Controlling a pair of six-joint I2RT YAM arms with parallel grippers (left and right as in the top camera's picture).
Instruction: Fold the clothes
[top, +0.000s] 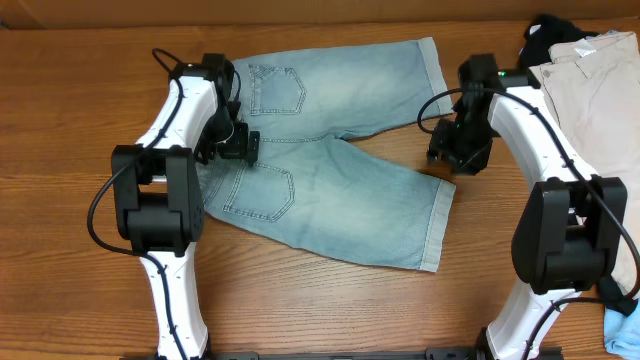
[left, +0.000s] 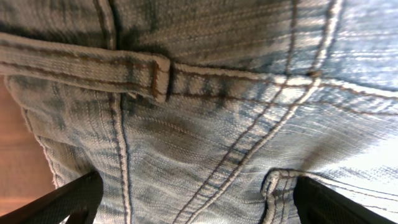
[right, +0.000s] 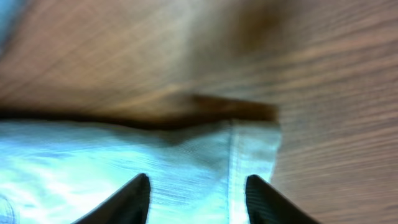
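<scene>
The light-blue denim shorts (top: 350, 95) lie flat on the wooden table, waistband to the left and both legs pointing right, back pockets up. My left gripper (top: 238, 146) sits low over the middle of the waistband. In the left wrist view its jaws (left: 199, 208) are open wide, with the denim's centre seam and a belt loop (left: 158, 74) between them. My right gripper (top: 455, 155) is over the upper corner of the near leg's hem. In the right wrist view its jaws (right: 199, 196) are open above the cuffed hem corner (right: 249, 140).
Beige trousers (top: 600, 90) and a black garment (top: 550, 35) lie at the far right edge. A small light-blue item (top: 625, 325) lies at the bottom right. Bare wooden table (top: 330, 310) shows in front of the shorts.
</scene>
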